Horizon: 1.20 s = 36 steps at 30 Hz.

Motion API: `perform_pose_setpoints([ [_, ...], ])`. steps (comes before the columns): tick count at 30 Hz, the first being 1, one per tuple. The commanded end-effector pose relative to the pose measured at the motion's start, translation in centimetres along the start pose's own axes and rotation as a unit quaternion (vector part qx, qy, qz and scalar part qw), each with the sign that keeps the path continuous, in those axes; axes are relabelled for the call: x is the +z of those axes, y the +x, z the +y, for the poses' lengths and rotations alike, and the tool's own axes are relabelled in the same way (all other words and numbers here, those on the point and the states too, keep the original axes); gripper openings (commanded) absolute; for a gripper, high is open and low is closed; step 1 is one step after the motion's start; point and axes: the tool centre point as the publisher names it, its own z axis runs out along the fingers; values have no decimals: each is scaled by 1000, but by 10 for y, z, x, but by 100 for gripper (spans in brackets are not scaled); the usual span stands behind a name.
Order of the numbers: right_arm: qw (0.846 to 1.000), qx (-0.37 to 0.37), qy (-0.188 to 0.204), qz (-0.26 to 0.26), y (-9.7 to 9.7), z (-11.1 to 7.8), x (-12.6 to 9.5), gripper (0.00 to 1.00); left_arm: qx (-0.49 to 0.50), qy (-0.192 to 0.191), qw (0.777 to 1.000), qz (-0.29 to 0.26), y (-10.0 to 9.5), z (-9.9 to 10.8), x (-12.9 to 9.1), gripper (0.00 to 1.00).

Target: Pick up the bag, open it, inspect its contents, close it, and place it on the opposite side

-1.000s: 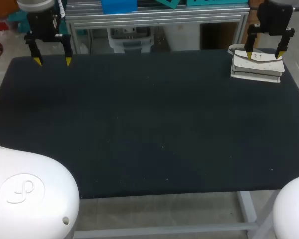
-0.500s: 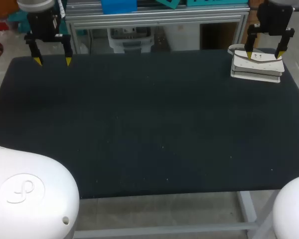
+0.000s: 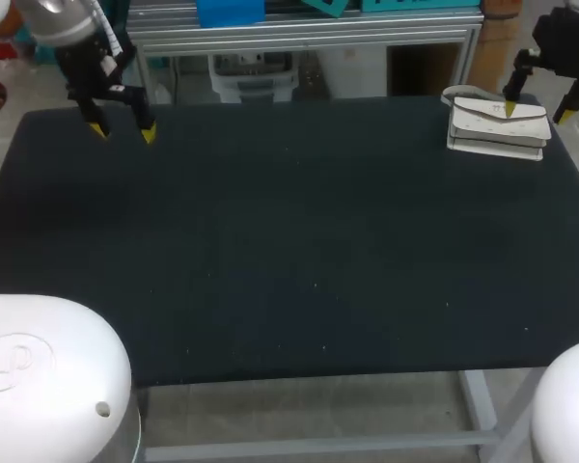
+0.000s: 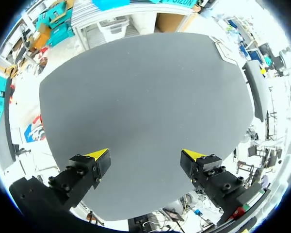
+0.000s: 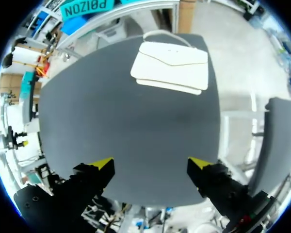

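Note:
The white bag [image 3: 495, 126] lies flat and closed at the far right corner of the black table [image 3: 289, 251], with its strap curled behind it. My right gripper [image 3: 536, 114] hangs open above the bag's right end, with nothing between its fingers. In the right wrist view the bag [image 5: 172, 65] lies well ahead of the open gripper [image 5: 150, 165]. My left gripper [image 3: 124, 132] stands open over the far left corner, also without anything in it. In the left wrist view its gripper [image 4: 145, 155] looks across bare table, and the bag [image 4: 223, 50] shows as a thin pale strip at the far edge.
Nothing but the bag rests on the dark tabletop. The table's far edge [image 3: 270, 101] runs just behind both grippers, and the right edge [image 3: 574, 174] lies close beside the bag.
The right gripper has shifted right, so it no longer straddles the bag's middle. The left gripper has moved a little right and inward over the table. Both stayed open.

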Motion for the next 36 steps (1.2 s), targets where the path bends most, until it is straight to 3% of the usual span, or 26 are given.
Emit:
perform_pose_setpoints([
  [1,997,8,17,78,-28,13,3,100,119,133,983,48,8,19,8,100],
  [3,994,4,22,106,-37,17,6,100,169,145,973,64,17,24,15,100],
  [5,994,12,23,103,-42,19,8,100,200,155,965,63,23,26,22,100],
  [10,989,17,32,142,-53,25,16,100,332,151,924,115,43,36,40,100],
  [17,987,31,37,153,-63,23,26,100,338,142,922,120,45,35,41,100],
  [23,978,37,43,200,-77,33,42,100,338,142,922,120,45,35,41,100],
  [30,972,67,32,222,-96,47,55,100,439,185,870,126,68,24,60,100],
  [36,968,83,-8,237,-110,62,59,100,470,199,847,151,79,16,66,100],
])
